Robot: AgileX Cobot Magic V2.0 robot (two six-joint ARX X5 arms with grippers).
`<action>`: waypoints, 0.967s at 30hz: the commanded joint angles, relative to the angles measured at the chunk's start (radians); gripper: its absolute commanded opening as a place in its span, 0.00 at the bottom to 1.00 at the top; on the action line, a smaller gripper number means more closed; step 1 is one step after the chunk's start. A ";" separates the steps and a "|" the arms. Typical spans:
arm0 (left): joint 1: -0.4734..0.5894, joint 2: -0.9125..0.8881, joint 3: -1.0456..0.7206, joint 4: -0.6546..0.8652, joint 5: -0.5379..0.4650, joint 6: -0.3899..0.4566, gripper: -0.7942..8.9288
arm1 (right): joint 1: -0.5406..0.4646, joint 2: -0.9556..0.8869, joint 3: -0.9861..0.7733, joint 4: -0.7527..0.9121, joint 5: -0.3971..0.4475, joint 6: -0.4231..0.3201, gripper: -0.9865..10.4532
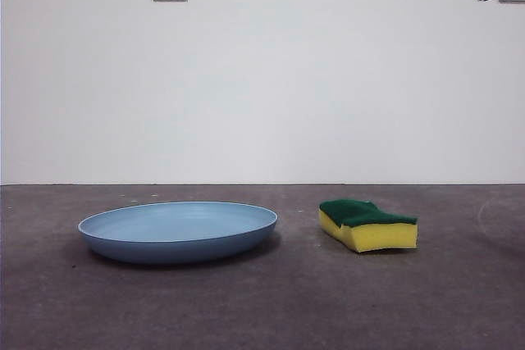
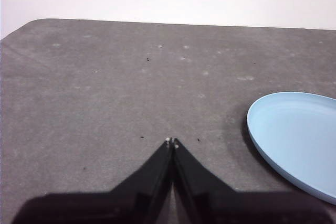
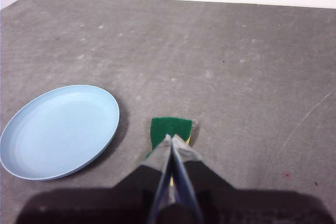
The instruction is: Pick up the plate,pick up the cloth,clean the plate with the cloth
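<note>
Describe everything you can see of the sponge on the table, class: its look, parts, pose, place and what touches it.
The sponge is a small rectangular block with wavy sides: a yellow foam body under a dark green scouring layer that faces up. It lies flat on the dark grey table, apart from the light-blue plate, which sits beside it with bare table between. Nothing holds or touches it except the table. In the right wrist view the right gripper, jaws shut, hangs above it without visible contact.
</note>
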 commanded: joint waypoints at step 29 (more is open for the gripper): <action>0.003 -0.003 -0.010 -0.005 0.002 -0.005 0.08 | -0.552 -0.568 -0.537 0.273 -0.310 -0.206 0.09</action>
